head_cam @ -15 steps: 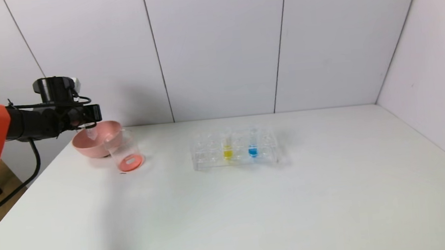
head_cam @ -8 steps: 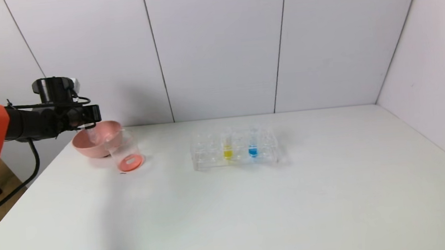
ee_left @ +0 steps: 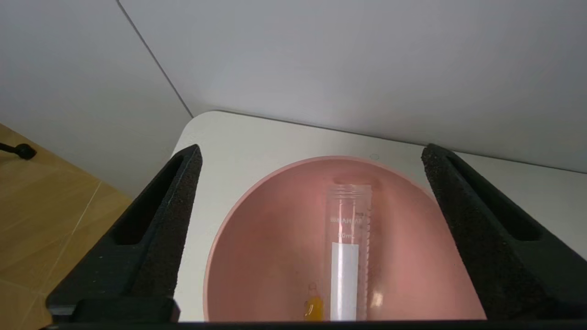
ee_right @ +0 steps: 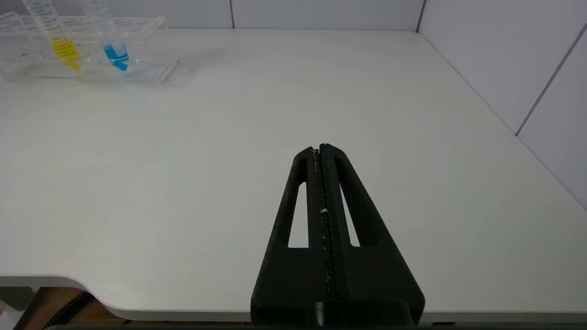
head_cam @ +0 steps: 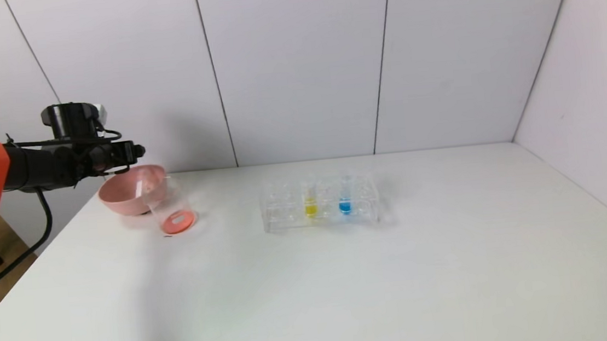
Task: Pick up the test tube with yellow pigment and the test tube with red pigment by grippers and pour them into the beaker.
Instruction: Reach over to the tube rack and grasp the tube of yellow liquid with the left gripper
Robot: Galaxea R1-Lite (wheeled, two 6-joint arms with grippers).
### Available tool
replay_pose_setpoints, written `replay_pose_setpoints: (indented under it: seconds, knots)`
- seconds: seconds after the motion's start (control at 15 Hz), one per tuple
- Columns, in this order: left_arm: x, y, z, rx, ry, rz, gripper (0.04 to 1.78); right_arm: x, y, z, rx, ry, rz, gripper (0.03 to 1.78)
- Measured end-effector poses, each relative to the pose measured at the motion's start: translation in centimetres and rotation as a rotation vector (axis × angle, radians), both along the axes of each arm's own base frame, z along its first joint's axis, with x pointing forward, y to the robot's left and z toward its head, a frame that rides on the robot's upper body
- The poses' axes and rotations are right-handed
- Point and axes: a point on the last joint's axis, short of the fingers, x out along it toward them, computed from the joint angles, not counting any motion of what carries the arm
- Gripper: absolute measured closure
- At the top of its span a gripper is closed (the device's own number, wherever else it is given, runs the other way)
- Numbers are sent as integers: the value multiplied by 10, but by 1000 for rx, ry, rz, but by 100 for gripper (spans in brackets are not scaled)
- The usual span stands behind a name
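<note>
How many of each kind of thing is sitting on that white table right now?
Test tubes: 3 (yellow and blue standing in the rack, one lying in the bowl)
Tube rack: 1
Pink bowl: 1
Beaker: 1
Total: 6
</note>
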Motion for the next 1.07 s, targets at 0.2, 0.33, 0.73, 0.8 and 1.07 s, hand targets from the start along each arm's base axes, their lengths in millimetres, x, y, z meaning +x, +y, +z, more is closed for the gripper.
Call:
replay_pose_setpoints:
  seconds: [0.2,0.33,0.73,0.8,1.07]
  knots:
    - [-6,-2,7,-24,-15,-25,4,0,0,0,0,0,0,170]
    - [-13,-3,16,-24,-25,-26,4,0,0,0,0,0,0,170]
    - [-47,-31,53,-45,-124,-104,4,0,0,0,0,0,0,170]
    - [-54,-38,59,-51,-138,-126,4,0,0,0,0,0,0,170]
    - [-84,-64,77,-58,-219,-221,4,0,0,0,0,0,0,170]
